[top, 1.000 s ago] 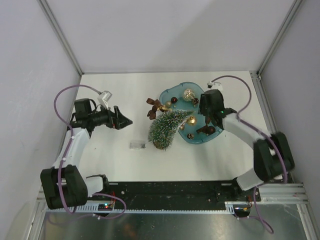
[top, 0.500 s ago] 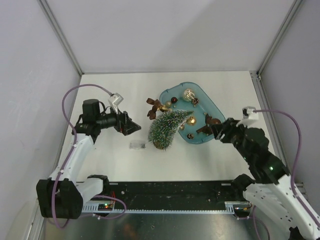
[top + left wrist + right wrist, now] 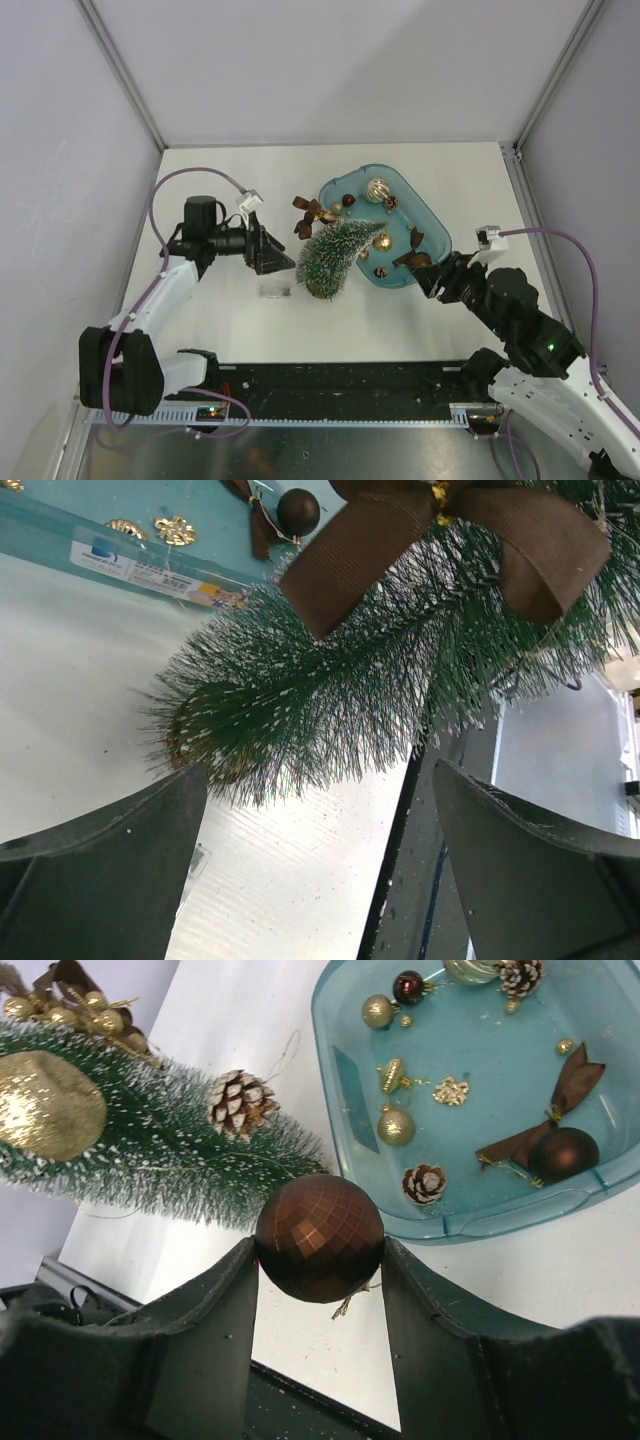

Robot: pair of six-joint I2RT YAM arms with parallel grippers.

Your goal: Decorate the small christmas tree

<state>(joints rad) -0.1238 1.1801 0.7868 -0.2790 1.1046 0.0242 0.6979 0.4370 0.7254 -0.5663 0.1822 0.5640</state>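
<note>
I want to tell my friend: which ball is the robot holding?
Find the teal tray of ornaments. Just outside its near edge, the right tool pinches a dark brown ball. Unlike the smooth brown ball lying by a bow in the tray, it has a diamond-faceted surface.

White arms, purple cables, black left gripper.

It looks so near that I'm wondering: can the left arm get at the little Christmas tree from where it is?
Probably yes. The left claw is wide open and faces the small christmas tree from close by, with nothing standing between them. Its wrist view shows the branches right ahead.
</note>
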